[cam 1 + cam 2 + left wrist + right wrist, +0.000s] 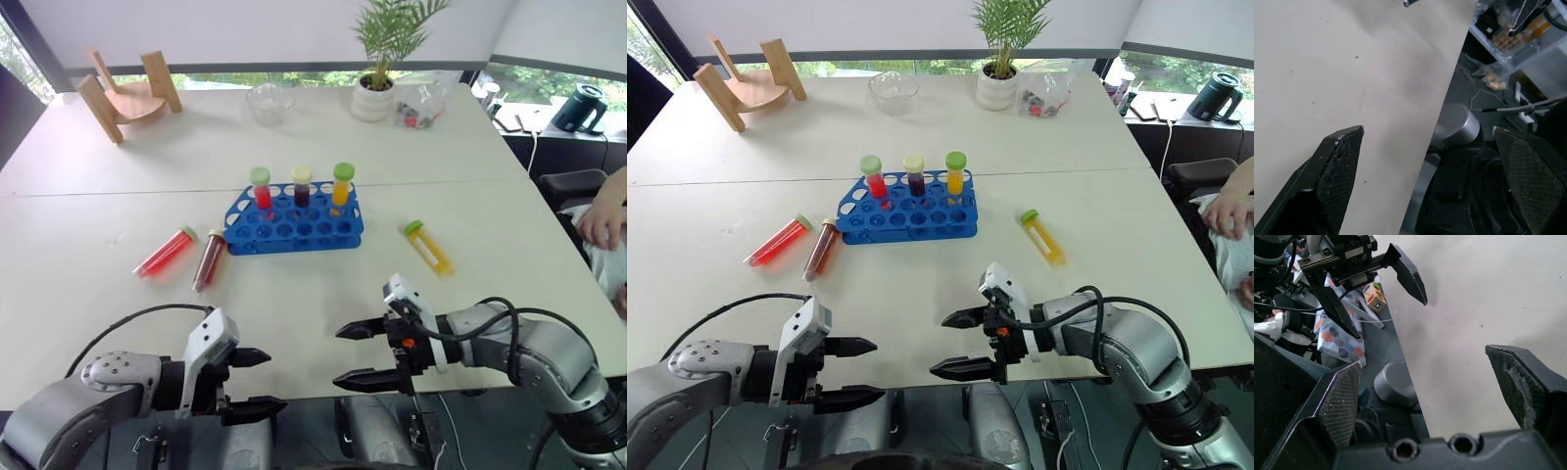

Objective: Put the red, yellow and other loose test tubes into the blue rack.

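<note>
The blue rack [294,227] stands mid-table with three capped tubes upright in its back row. Left of it lie two loose test tubes, a red one with a green cap [165,253] and a dark brownish-red one with a cream cap [209,260]. The yellow tube with a green cap [428,247] lies to the rack's right. My left gripper [270,382] hangs open and empty at the table's near edge, well short of the tubes. My right gripper [340,356] is open and empty beside it, facing it. The right wrist view looks past its own fingers [1339,396] at the left gripper [1371,279].
At the back of the table stand a wooden holder [127,93], a glass bowl [269,100], a potted plant [376,93] and a clear bag of small items [421,108]. A black kettle [585,106] sits far right. A person's hand [600,223] rests at the right edge.
</note>
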You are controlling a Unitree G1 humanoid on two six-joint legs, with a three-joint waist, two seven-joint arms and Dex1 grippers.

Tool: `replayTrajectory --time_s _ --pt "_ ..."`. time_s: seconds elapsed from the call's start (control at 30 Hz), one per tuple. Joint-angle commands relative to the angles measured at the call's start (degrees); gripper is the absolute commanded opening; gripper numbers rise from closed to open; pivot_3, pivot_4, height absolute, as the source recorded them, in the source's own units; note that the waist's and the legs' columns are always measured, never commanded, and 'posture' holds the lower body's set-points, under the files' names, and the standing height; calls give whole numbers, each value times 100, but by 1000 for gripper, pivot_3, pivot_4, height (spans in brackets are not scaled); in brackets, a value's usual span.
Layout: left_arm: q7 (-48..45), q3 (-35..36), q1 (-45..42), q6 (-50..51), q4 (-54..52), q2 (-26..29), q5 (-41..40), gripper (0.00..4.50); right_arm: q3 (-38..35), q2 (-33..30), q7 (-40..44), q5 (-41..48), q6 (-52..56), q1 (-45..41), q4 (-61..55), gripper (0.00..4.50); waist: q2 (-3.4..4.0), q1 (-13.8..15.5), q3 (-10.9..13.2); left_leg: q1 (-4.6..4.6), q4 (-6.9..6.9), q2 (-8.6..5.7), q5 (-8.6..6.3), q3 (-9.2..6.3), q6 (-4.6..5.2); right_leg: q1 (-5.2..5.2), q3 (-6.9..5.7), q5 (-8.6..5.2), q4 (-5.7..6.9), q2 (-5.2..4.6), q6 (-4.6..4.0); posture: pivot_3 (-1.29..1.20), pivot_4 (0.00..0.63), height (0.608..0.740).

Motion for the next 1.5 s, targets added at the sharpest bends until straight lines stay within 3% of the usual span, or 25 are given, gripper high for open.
replayTrajectory --time_s 0.03,0.67,0.87,0.97,1.03,1.13,1.23,1.4,1.5 --pt "96 -44 -60 -22 -121 -74 -54 4358 76 87 20 14 -109 -41 -102 4500 0 3 0 0 0 0 0 0 0 0 0 0 0 0 0 0 150 740" --pt "205 -301 -248 -120 97 -246 61 4358 120 139 4 -314 -457 31 115 4500 0 2 0 0 1 -1 0 0 0 0 0 0 0 0 0 0 150 740" --pt "324 -450 -587 -114 290 -401 179 4358 -328 4 -213 -135 -132 -141 139 4500 0 15 0 0 1 -1 0 0 0 1 0 1 1 1 1 0 150 740" --pt "457 -83 -1034 30 496 -502 -105 4358 -1086 -89 -389 377 298 -791 349 4500 0 13 1 1 8 -2 0 0 0 5 0 2 1 0 1 0 150 740" --pt "345 183 -1431 72 573 -326 -231 4358 -1308 -455 -525 149 579 -1756 911 4500 10 -18 8 1 14 -2 1 2 0 4 1 9 3 0 0 0 150 740" --pt "-17 260 -2001 45 587 154 -142 4358 -939 -1065 -270 -422 667 -2963 1896 4500 10 -6 10 2 13 -2 2 7 -3 -1 2 17 1 0 -2 0 150 740" --pt "-494 139 -2776 -190 624 772 199 4358 203 -1472 285 -1395 691 -4284 3372 4500 12 0 12 -8 -10 -2 2 4 -2 -16 -1 11 -5 3 1 0 150 740" --pt "-929 185 -3245 -589 619 1244 499 4358 1739 -1163 1067 -2944 54 -5403 5696 4500 13 -19 12 -15 -8 -1 -26 30 47 -30 13 19 -10 -1 29 0 150 740" --pt "-883 187 -3374 -552 498 1254 527 4358 2200 -859 1485 -3581 -341 -5745 6713 4500 24 -21 18 -74 -6 0 -28 39 50 -99 19 20 3 -2 33 0 150 740"
